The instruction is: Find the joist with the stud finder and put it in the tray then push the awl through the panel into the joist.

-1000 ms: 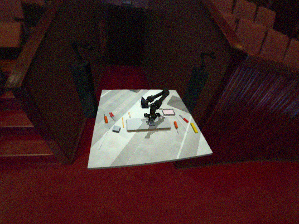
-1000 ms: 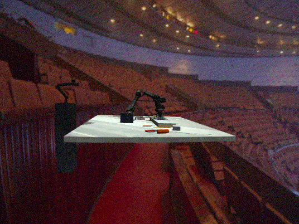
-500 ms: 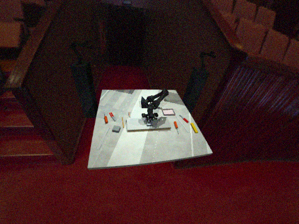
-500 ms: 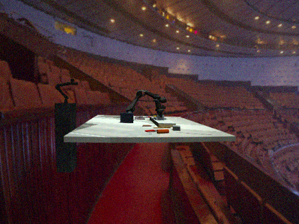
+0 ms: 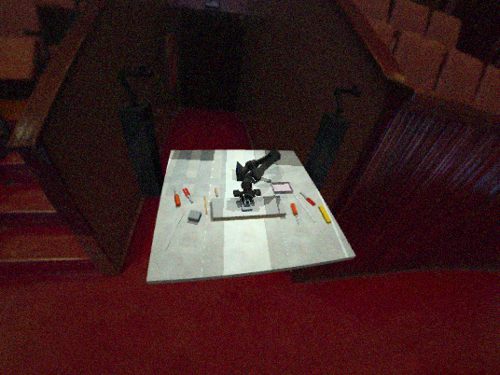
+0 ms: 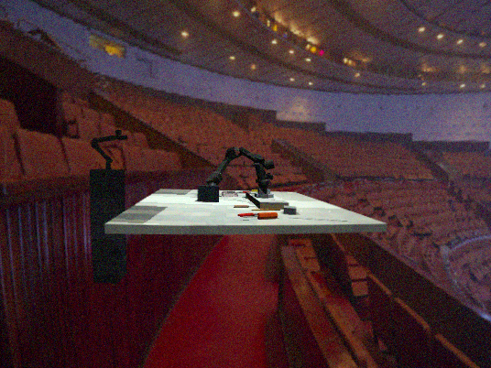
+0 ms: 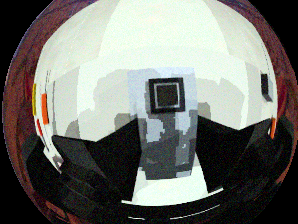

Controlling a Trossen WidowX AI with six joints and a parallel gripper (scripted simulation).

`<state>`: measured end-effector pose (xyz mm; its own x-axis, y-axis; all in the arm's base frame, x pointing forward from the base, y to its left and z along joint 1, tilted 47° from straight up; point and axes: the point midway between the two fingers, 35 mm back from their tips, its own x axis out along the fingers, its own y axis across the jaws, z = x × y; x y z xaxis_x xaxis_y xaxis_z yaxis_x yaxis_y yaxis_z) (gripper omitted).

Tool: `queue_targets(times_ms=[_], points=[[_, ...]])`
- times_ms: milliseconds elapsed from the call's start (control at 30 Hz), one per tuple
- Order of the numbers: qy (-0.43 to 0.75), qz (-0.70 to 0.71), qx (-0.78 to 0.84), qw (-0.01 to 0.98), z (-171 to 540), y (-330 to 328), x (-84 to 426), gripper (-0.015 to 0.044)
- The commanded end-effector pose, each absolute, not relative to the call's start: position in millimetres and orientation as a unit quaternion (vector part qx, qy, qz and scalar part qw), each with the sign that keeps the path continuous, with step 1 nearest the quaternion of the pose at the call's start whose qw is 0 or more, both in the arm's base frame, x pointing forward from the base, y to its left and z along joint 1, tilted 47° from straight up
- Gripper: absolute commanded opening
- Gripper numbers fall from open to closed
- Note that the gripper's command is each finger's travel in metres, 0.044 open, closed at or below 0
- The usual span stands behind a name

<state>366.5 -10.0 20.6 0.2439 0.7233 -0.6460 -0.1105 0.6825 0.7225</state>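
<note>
One boxy stud finder [image 5: 246,208] [image 6: 265,194] [image 7: 170,125], probably light, stiff and best gripped by its flat sides, sits pinched in the hand [image 5: 246,201] [image 6: 264,189] [image 7: 165,117] over the panel [image 5: 268,210] [image 6: 270,204], mid-frame from the top.

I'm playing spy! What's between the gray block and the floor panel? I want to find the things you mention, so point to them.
In the top view, a thin orange-yellow stick [image 5: 205,205] lies between the gray block [image 5: 194,215] and the floor panel [image 5: 249,214], nearer the panel's end.
</note>
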Motion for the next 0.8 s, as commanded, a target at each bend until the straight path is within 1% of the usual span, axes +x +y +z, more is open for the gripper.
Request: queue_targets(times_ms=[0, 767], points=[[0.547, 0.282, 0.279, 0.737, 15, -15, 368, 0.0], [0.547, 0.282, 0.278, 0.738, -14, -43, 372, 0.0]])
